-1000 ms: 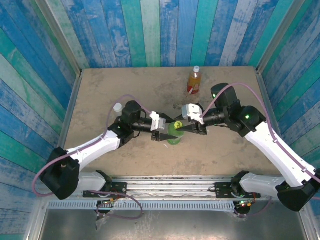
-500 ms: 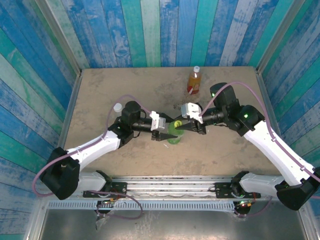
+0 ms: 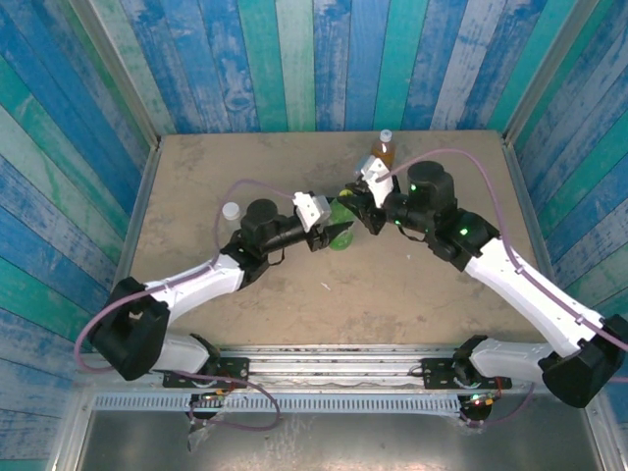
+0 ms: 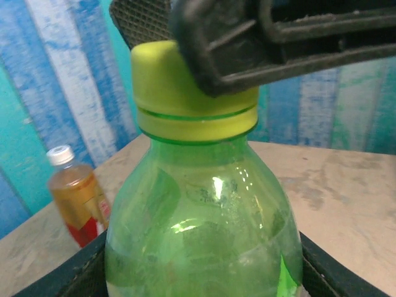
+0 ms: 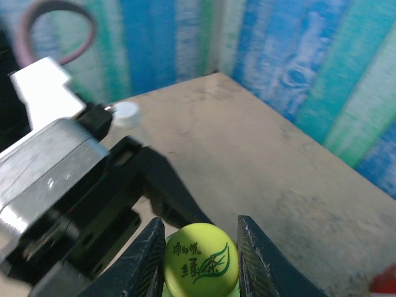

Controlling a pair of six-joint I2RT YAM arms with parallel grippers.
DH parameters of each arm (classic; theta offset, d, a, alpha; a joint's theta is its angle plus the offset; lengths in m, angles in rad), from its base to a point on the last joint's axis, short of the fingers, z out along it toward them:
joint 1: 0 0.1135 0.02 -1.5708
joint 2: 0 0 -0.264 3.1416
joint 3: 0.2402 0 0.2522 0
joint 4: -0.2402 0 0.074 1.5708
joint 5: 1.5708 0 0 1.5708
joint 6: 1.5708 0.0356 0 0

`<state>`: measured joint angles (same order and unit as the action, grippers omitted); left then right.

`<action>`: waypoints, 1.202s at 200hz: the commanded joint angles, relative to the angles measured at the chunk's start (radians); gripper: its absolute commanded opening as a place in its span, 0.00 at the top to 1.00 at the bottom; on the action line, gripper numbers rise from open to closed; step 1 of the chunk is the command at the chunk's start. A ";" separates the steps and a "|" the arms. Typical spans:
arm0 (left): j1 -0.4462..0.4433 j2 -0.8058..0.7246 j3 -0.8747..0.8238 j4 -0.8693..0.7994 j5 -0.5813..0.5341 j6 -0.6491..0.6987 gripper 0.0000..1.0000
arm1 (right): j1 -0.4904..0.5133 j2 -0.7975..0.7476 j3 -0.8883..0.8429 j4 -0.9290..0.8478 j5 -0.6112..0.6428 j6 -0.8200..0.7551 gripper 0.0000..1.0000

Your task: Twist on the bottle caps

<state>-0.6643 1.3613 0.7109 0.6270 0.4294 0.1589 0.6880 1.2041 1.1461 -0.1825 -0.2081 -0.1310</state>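
Painted blue and green plank walls (image 3: 294,59) are boxing in a sandy tabletop (image 3: 245,324), and the work is happening near its middle. The left pincer (image 3: 336,235) is clamping the green bottle (image 4: 204,223) around its belly, its dark fingers (image 4: 334,275) pressing in on both sides, so the bottle is standing between them with its neck rising just above. The right pincer (image 5: 202,266) is coming in over the top and is closing narrowly on the yellow-green cap (image 4: 185,86), one finger (image 5: 151,260) on each side of the rim. The cap is sitting on the neck, and the ring under it is looking level.

Beyond the right pincer, near the back wall, the amber bottle (image 3: 381,157) is standing upright with a white cap on it. Behind the left pincer, out to its left, the clear bottle (image 3: 231,212) is standing alone.

The green bottle is looking light and thin-walled, so a hard squeeze on the belly is likely to dent it. The smooth plastic is probably going to slip under twisting, so holding low on the body is making sense. The cap is small, stiff and glossy; taking it across its full width is giving the surest bite.
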 commanded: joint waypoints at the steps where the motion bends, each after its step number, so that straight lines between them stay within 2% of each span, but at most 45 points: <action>1: -0.041 0.046 0.091 0.143 -0.236 0.012 0.41 | 0.076 0.060 -0.017 -0.074 0.361 0.211 0.82; 12: -0.062 0.066 0.101 0.157 -0.294 0.020 0.41 | 0.100 0.081 0.007 -0.113 0.457 0.283 0.82; 24: -0.067 0.081 0.105 0.187 -0.318 -0.007 0.42 | 0.106 0.101 0.032 -0.147 0.469 0.316 0.79; 51: -0.066 0.083 0.116 0.139 -0.321 -0.003 0.41 | 0.104 0.108 0.087 -0.208 0.432 0.198 0.71; 78: -0.047 0.046 0.063 0.137 -0.298 0.015 0.41 | 0.011 0.050 0.096 -0.220 0.173 0.064 0.59; 88: -0.030 0.031 0.046 0.124 -0.244 0.016 0.41 | -0.030 0.022 0.095 -0.230 0.015 -0.011 0.50; 101: -0.006 0.015 0.036 0.088 -0.141 0.030 0.41 | -0.047 -0.023 0.081 -0.239 -0.129 -0.142 0.41; 113: 0.014 -0.001 0.035 0.031 -0.032 0.058 0.41 | -0.050 -0.067 0.059 -0.250 -0.226 -0.244 0.36; 130: 0.020 -0.030 0.018 -0.011 0.152 0.140 0.41 | -0.058 -0.109 0.048 -0.296 -0.335 -0.358 0.35; 152: 0.020 -0.041 0.033 -0.080 0.335 0.213 0.40 | -0.082 -0.108 0.080 -0.382 -0.405 -0.436 0.39; 180: 0.020 -0.035 0.077 -0.190 0.485 0.278 0.40 | -0.082 -0.086 0.117 -0.441 -0.432 -0.485 0.41; 182: 0.020 -0.034 0.079 -0.195 0.494 0.284 0.39 | -0.105 -0.085 0.120 -0.442 -0.433 -0.487 0.40; 218: 0.020 -0.029 0.112 -0.315 0.602 0.376 0.40 | -0.118 -0.061 0.145 -0.444 -0.450 -0.498 0.41; 240: 0.020 -0.030 0.117 -0.329 0.632 0.388 0.40 | -0.120 -0.042 0.162 -0.474 -0.475 -0.512 0.46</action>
<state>-0.6399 1.3727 0.8024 0.3656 0.9459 0.4820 0.5739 1.1481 1.2659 -0.6151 -0.6346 -0.6067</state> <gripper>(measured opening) 0.601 0.563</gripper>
